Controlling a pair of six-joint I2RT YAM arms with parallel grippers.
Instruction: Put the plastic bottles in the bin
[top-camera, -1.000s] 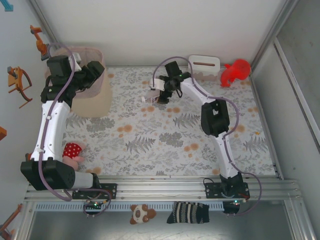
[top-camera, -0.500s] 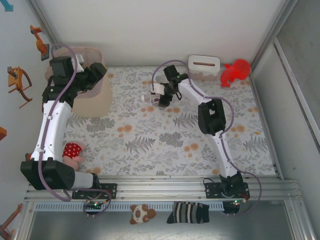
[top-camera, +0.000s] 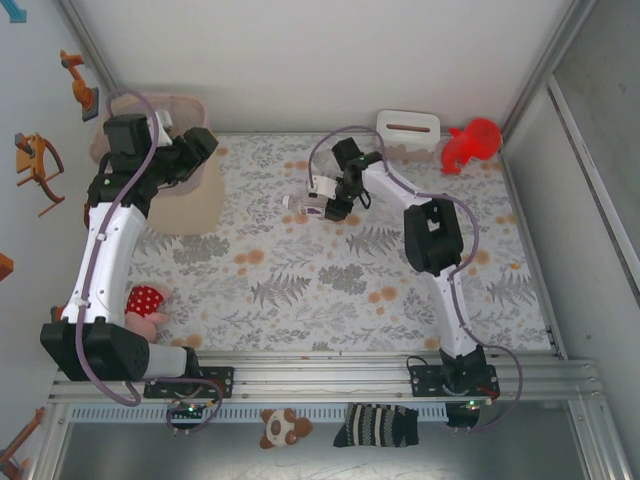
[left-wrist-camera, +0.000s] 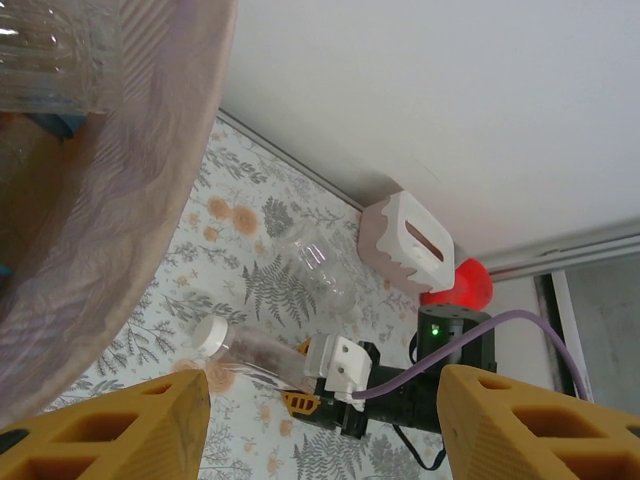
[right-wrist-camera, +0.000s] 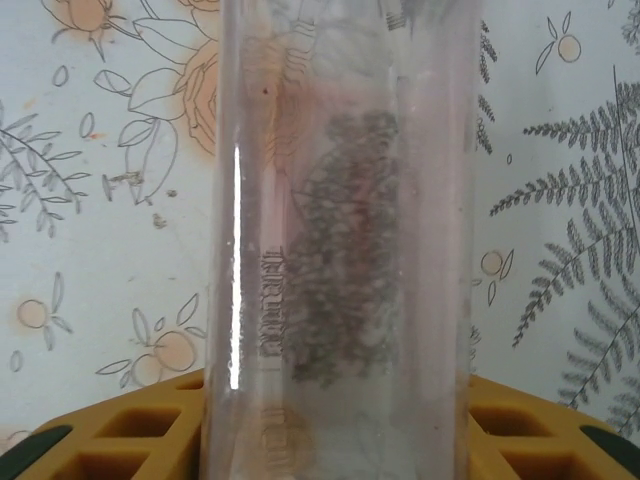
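A clear plastic bottle (right-wrist-camera: 340, 200) with a white cap (left-wrist-camera: 212, 335) lies between the yellow fingers of my right gripper (right-wrist-camera: 335, 400), which press on both of its sides. From above, that bottle (top-camera: 305, 203) sticks out left of the right gripper (top-camera: 330, 200) at mid-table. A second clear bottle (left-wrist-camera: 320, 265) lies on the cloth just beyond it. The beige bin (top-camera: 170, 200) with its pink liner (left-wrist-camera: 170, 150) stands far left, a clear bottle (left-wrist-camera: 50, 50) inside. My left gripper (top-camera: 200, 140) hangs by the bin's rim, open, nothing between its fingers (left-wrist-camera: 140, 425).
A white tissue box (top-camera: 408, 130) and a red toy figure (top-camera: 470, 143) stand at the back right. A plush toy with a red spotted part (top-camera: 145, 300) lies by the left arm's base. The floral cloth (top-camera: 330, 280) covers the table.
My right gripper has closed round the clear bottle and come down slightly over it. The left gripper has drifted a little to the right beside the bin.
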